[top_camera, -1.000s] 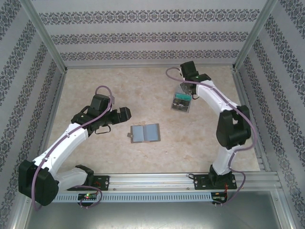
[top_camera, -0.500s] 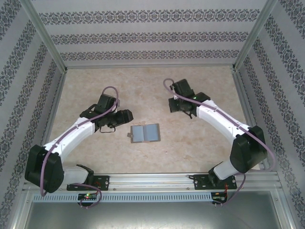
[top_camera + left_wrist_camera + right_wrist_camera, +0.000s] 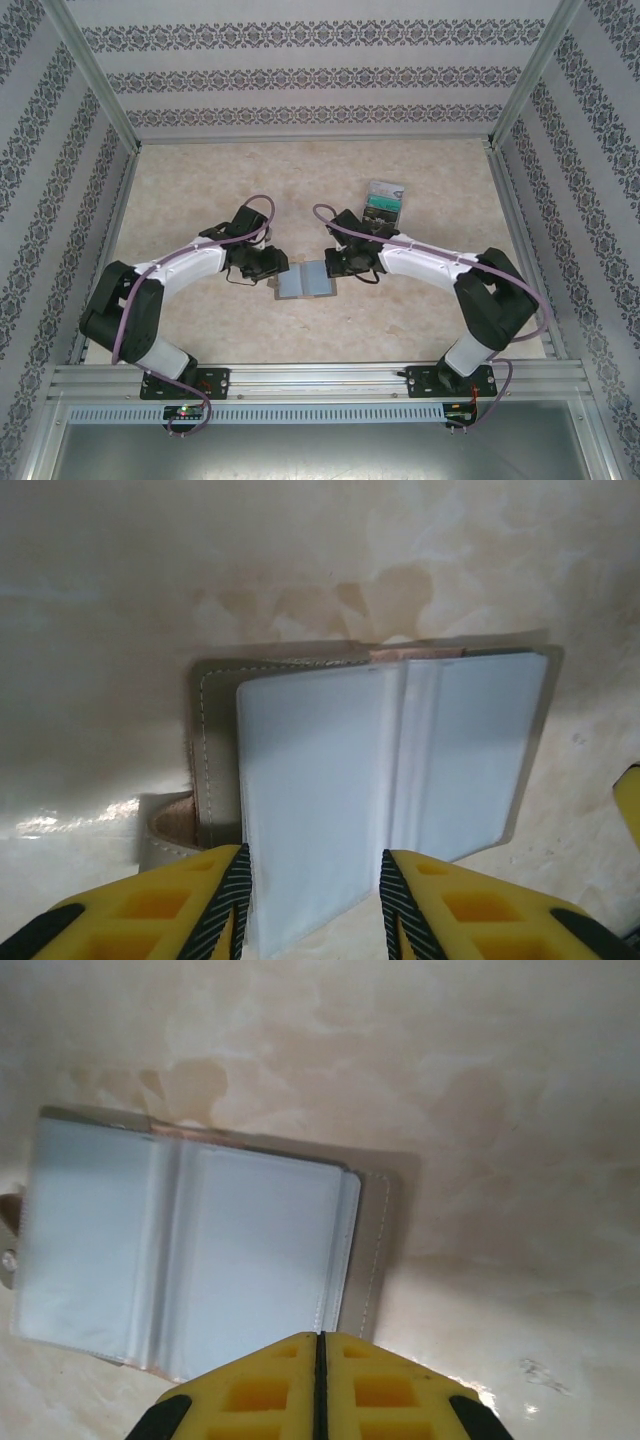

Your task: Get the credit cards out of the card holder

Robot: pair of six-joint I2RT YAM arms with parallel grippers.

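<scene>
the card holder [image 3: 303, 281] lies opened flat on the table [image 3: 200, 180], near the middle, a little toward the arms' side. both halves face up and show pale blue-grey sleeves with a grey-brown border around them. whether any cards sit inside the sleeves cannot be told. in the top view its long axis runs from 9 to 3 o'clock, with the 3 o'clock end tipped slightly away from the arms. the fold crosses it from 12 to 6 o'clock. the small side tab [image 3: 272, 293] sticks out at the 9 o'clock end.

a clear plastic case [image 3: 383, 202] with green-and-black contents lies at about 1 o'clock from the card holder, well apart from it.

the left gripper [image 3: 272, 270] is at the holder's 9 o'clock end. in the left wrist view its yellow fingers [image 3: 180, 905] stand moderately apart, and the near edge of one sleeve of the card holder [image 3: 390, 750] lies in the gap between them.

the right gripper [image 3: 335, 266] is at the 3 o'clock end. its yellow fingers [image 3: 260, 1390] are pressed together with nothing between them, tips just at the near edge of the card holder [image 3: 190, 1250].
</scene>
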